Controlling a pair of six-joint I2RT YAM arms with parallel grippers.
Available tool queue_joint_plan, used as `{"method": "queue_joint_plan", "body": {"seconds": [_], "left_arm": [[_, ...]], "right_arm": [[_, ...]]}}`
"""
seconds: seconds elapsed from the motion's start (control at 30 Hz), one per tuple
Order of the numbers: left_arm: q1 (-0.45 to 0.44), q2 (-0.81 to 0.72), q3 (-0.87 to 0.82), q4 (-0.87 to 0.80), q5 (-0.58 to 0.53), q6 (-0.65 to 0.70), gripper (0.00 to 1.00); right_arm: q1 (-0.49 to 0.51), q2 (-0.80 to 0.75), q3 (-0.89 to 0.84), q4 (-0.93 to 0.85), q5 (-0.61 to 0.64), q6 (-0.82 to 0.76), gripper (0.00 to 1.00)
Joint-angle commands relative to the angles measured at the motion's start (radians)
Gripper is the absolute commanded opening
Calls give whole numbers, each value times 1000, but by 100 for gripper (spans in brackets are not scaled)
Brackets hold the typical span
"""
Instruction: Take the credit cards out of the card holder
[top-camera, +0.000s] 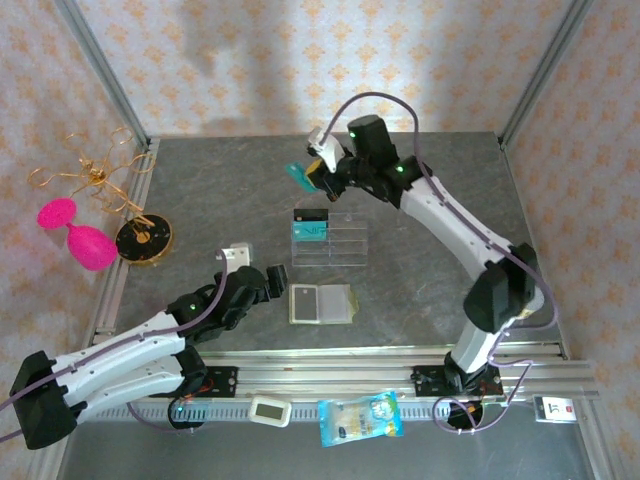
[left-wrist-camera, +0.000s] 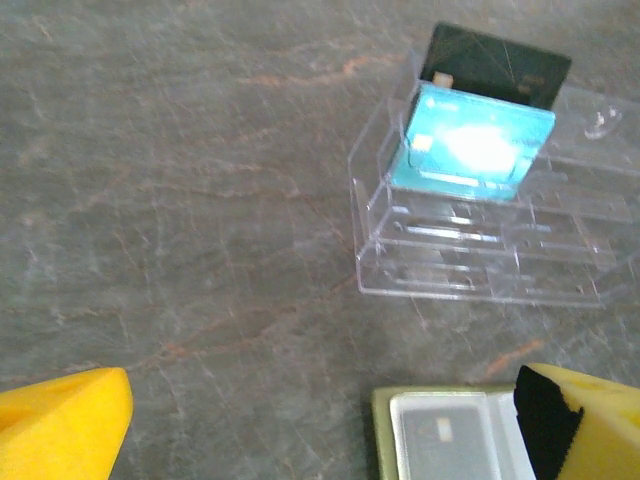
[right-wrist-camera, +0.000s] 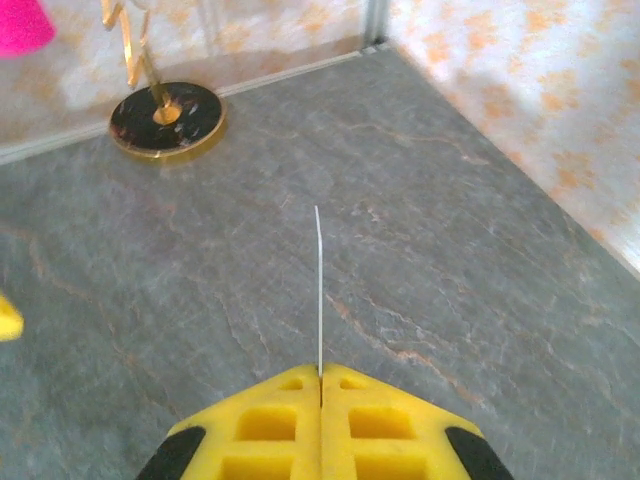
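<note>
Right wrist view: the right gripper (right-wrist-camera: 320, 385) is closed on a teal card (right-wrist-camera: 318, 290), which is pinched by its near edge between the two yellow fingers (right-wrist-camera: 265, 425). The card is seen edge-on as a thin pale line. Its long axis is pointed straight out from the fingertips and is slightly bowed, clear of the table (right-wrist-camera: 460, 300) below. From the top view it is shown sticking out to the left of the gripper, over the far part of the table and beyond the tray (top-camera: 345, 248). Bare surface is left on every side of it, and the back wall lies further off.

The left gripper (left-wrist-camera: 320, 410) is spread wide, with nothing held between its fingers (left-wrist-camera: 60, 425). The card holder (left-wrist-camera: 440, 435) lies just ahead of it, partly overlapped by the right-hand finger; contact cannot be judged. The holder is laid open and flat near the table's front edge, with its long axis running left to right in the top view. The tray is set just beyond it. A second card (left-wrist-camera: 470, 150) is stood tilted in the tray's far-left compartment, its long edge running left to right. A gold stand (top-camera: 143, 240) is placed well apart at the left edge.
</note>
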Motion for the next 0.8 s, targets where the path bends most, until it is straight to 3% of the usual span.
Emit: {"method": "queue_joint_plan", "body": {"seconds": [0.0, 0.1, 0.43, 0.77], "left_arm": [[12, -23, 31, -30, -89, 24, 99], [16, -27, 20, -3, -115, 37, 99], [39, 38, 14, 62, -131, 90, 99], [66, 90, 19, 94, -150, 89, 99]], "right_arm": [[1, 113, 163, -267, -89, -213, 0], [1, 166, 231, -358, -114, -303, 0], [7, 181, 209, -467, -142, -496, 0], [11, 256, 196, -483, -94, -547, 0]]}}
